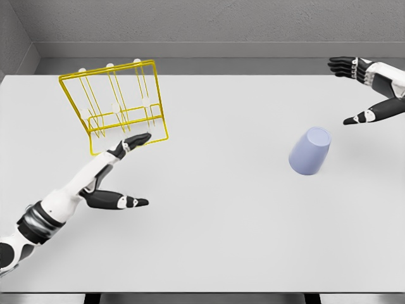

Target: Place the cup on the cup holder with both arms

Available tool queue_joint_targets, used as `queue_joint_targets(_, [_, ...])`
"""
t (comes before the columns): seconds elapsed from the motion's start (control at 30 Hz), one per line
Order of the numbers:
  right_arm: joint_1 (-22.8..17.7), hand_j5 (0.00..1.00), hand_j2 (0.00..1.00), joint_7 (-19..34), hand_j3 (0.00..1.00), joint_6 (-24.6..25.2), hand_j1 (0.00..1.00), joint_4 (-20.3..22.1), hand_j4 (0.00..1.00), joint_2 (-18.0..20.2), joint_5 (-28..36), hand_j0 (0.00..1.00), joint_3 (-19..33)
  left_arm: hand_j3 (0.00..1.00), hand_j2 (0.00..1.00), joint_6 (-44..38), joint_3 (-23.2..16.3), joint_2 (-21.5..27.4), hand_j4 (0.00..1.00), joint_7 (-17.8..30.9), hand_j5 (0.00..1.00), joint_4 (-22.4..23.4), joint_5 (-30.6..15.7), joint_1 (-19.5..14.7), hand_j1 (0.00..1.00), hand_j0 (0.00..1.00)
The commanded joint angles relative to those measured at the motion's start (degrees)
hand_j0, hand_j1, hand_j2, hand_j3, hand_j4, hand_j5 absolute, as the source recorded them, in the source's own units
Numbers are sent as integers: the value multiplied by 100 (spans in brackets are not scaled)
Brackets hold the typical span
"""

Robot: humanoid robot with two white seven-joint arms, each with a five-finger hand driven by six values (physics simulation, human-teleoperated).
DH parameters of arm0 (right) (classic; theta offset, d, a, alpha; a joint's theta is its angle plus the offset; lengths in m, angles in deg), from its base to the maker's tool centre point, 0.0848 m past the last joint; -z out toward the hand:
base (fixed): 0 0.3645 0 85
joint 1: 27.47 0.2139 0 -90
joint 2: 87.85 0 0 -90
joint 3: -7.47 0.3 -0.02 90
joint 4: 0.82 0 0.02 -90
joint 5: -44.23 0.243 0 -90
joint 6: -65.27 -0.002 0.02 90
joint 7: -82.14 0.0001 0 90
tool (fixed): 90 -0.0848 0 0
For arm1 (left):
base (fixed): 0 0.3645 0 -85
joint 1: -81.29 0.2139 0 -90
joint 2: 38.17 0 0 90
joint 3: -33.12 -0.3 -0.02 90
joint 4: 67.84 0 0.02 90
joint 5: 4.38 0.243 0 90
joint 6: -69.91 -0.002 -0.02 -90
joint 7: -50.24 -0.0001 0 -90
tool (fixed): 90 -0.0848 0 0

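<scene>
A pale lavender cup (310, 151) stands upside down on the white table (221, 221), right of centre. A yellow wire cup holder (116, 104) with white-tipped pegs stands at the back left. My left hand (130, 168) is open just in front of the holder's base, fingers stretched out, holding nothing. My right hand (357, 88) is open at the far right, above and to the right of the cup, a short gap away from it.
The table's back edge meets a grey wall. The front edge runs along the bottom of the view.
</scene>
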Motion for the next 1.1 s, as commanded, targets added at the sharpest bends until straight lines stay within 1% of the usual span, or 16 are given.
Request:
queue_joint_targets(0.0, [0,100,100,-1,100,-8,100,32,100,16,39,100,-8,100,100,3,-229,-2,100,-38,100,0,-49,0,100,100])
queue_joint_targets(0.2, [-35,100,100,-1,100,-158,100,-3,100,43,-40,100,27,100,100,3,-220,77,100,-20,100,-9,-5,-193,100,100])
queue_joint_targets(0.27, [-70,100,100,-1,100,-184,100,-47,100,51,-49,100,19,100,100,3,-229,103,100,-29,100,-9,-5,-193,100,100])
queue_joint_targets(0.37, [-97,100,100,-1,100,-184,100,-47,100,34,-49,100,45,100,100,3,-211,-125,100,-20,100,-9,206,-229,100,100])
queue_joint_targets(0.43, [-149,100,100,-1,100,-184,100,-56,100,51,-49,100,54,100,100,3,-211,-160,100,-3,100,-9,346,-448,100,100])
queue_joint_targets(0.47, [-202,100,100,-1,100,-193,100,-56,100,43,-40,100,54,100,100,3,-211,-204,100,6,100,-9,346,-545,100,100])
queue_joint_targets(0.5, [-325,100,100,-1,100,-272,100,-47,100,43,-31,100,62,100,100,3,-211,-301,100,-3,100,-9,338,-545,100,100])
queue_joint_targets(0.53, [-448,100,100,-1,100,-483,100,-56,100,51,-14,100,62,100,100,3,-211,-362,100,-3,100,-9,329,-545,100,100])
queue_joint_targets(0.6, [-519,100,100,-1,100,-501,100,-65,100,78,74,100,80,100,100,3,-220,-450,100,-20,100,-9,276,-563,100,100])
queue_joint_targets(0.67, [-527,100,100,-1,100,-492,100,-188,100,78,250,100,80,100,100,3,-334,-459,100,-20,100,-9,30,-554,100,100])
queue_joint_targets(0.73, [-703,100,100,-1,100,-483,100,-284,100,87,364,100,89,100,100,3,-562,-635,100,-20,100,-9,-444,-545,100,100])
queue_joint_targets(0.77, [-756,100,100,-1,100,-483,100,-284,100,95,461,100,89,100,100,3,-686,-644,100,-12,100,-9,-787,-554,100,100])
queue_joint_targets(0.83, [-905,100,100,-1,100,-483,100,-293,100,122,698,100,98,100,100,3,-677,-653,100,-29,100,-9,-919,-510,100,100])
queue_joint_targets(0.97, [-1134,100,100,-1,100,-492,100,-284,100,60,926,100,98,100,100,-113,-660,-582,100,-29,100,0,-744,-475,100,100])
queue_joint_targets(1.03, [-1204,100,100,-1,100,-483,100,-258,100,43,1023,100,98,100,100,-350,-598,-591,100,-29,100,0,-199,-519,100,100])
queue_joint_targets(1.07, [-1309,100,100,-1,100,-492,100,-241,100,43,1032,100,89,100,100,-561,-589,-600,100,-29,100,0,-155,-536,100,100])
